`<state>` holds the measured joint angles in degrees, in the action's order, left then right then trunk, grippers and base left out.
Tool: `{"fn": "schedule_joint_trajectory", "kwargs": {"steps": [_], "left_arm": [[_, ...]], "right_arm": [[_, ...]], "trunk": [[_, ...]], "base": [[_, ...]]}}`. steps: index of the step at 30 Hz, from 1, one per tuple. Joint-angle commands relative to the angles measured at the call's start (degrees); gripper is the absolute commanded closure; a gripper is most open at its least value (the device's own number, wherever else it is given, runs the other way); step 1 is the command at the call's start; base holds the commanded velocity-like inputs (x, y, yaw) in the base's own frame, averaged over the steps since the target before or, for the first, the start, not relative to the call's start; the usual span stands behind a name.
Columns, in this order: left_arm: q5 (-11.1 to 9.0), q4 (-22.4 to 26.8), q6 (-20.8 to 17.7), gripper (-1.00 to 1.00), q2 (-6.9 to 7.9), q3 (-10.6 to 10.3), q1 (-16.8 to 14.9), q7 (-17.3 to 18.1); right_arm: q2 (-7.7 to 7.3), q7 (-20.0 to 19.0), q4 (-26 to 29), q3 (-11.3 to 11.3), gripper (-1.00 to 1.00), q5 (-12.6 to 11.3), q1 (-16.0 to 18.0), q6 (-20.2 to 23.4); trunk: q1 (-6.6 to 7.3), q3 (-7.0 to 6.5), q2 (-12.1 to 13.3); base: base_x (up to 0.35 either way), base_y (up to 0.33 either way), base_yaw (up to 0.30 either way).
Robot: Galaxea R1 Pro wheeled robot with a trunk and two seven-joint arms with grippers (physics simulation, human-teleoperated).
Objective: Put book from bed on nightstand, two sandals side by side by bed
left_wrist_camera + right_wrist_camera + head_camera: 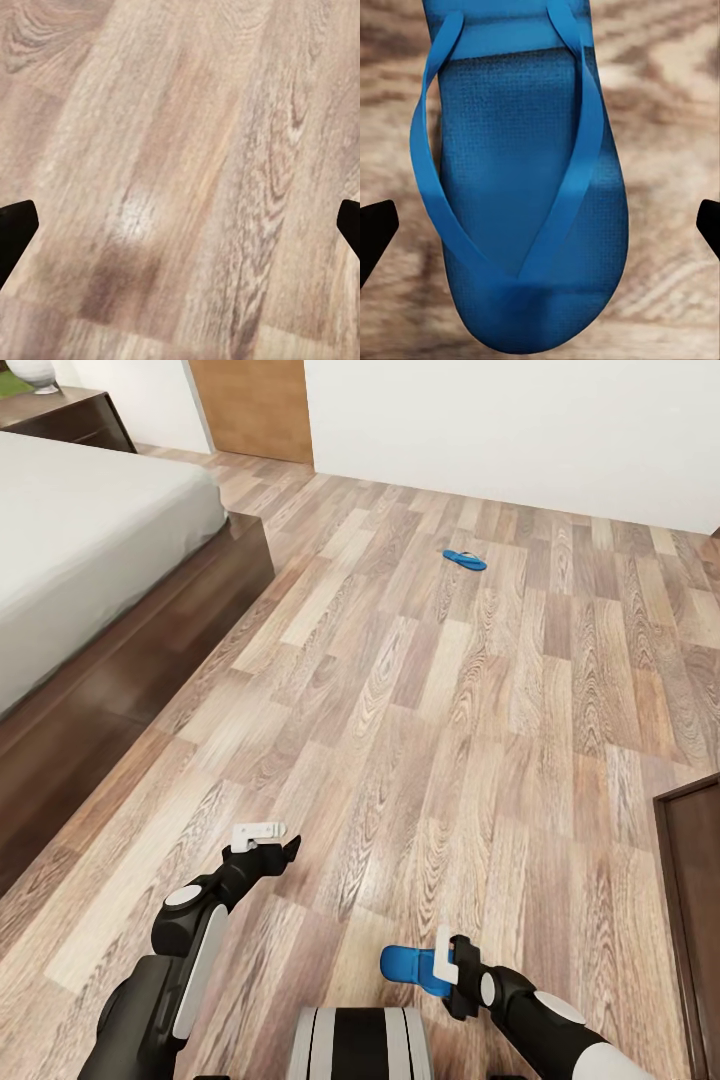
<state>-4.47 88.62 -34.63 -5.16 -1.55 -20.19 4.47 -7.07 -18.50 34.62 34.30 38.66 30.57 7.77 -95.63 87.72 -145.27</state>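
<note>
Mattress on the bed lies bare in the part you can see, at the left of your head view; the book is not among the things I can make out there. Behind the bed, in the far left corner, a dark wooden stand carries a pale rounded object whose kind I cannot tell. A brown door panel sits in the white far wall, and the edge of a dark cabinet stands at your right.

One blue sandal lies on the plank floor well ahead of you, well apart from the bed. Open floor runs between you and it.

The second blue sandal is at your right gripper, low in the head view on the floor. Your right wrist view looks straight along its strapped upper side, with the dark fingertips showing at either edge. The fingers stand open and do not clamp it.

Your left gripper hangs over bare planks near the bed's side. Its fingertips stand wide apart with only floor between them, holding nothing.
</note>
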Motion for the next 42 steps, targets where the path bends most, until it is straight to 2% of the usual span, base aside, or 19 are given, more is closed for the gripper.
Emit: {"fn": "schedule_joint_trajectory", "kwargs": {"steps": [1, 16, 26, 42], "left_arm": [[-0.5, 0.1, -0.3, -1.00, -0.02, 0.1, 0.0, 0.0], [-0.5, 0.1, -0.3, -1.00, -0.02, 0.0, 0.0, 0.0], [-0.5, 0.1, -0.3, -1.00, -0.11, 0.0, 0.0, 0.0], [-0.4, 0.1, -0.3, -1.00, -0.02, 0.0, 0.0, 0.0]], "right_arm": [[-0.06, -0.2, 0.2, 0.2, -1.00, 0.5, 0.0, 0.1], [-0.06, -0.2, 0.2, 0.2, -1.00, 0.5, 0.0, -0.5], [-0.07, -0.2, 0.2, 0.2, -1.00, 0.5, 0.0, -0.5], [-0.06, -0.2, 0.2, 0.2, -1.00, 0.5, 0.0, -0.5]], "trunk": [[0.01, 0.04, 0.0], [0.01, 0.04, 0.0], [-0.25, 2.25, -0.1], [-0.25, 2.25, -0.1]], "base": [[0.000, 0.000, 0.000], [0.000, 0.000, 0.000], [0.000, 0.000, 0.000], [0.000, 0.000, 0.000]]}}
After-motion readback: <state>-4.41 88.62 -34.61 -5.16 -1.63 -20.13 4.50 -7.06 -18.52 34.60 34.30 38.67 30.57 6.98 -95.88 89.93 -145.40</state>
